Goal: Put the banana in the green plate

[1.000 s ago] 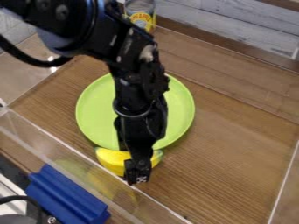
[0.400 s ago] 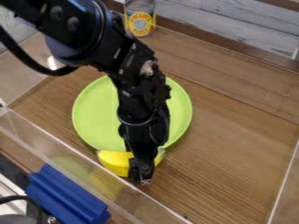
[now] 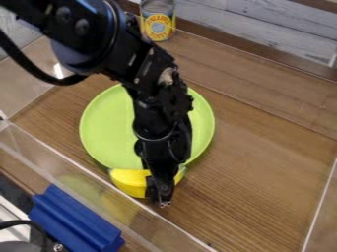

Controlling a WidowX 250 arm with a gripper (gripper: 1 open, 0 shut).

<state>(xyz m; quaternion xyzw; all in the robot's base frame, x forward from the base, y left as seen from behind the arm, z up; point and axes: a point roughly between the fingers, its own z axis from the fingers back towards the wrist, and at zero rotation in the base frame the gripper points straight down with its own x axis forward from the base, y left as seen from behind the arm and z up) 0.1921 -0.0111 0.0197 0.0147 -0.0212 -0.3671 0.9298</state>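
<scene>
Jaws closing at the banana, still down on the table beside the plate.

Between the picture a second back and this one I see the arm settle a touch and then hold: the last two views look alike, with the gripper (image 3: 161, 191) pointing straight down at the near rim of the green plate (image 3: 105, 123). The banana (image 3: 129, 180) lies on the wooden table (image 3: 263, 157), touching the plate's near edge and not in it, its right end showing past the fingers. From this angle I cannot tell how far apart the jaws stand, or whether they have bitten onto the banana or only touch it. My judgement: this is the grasp itself, so lift and carry over the rim remain.
</scene>
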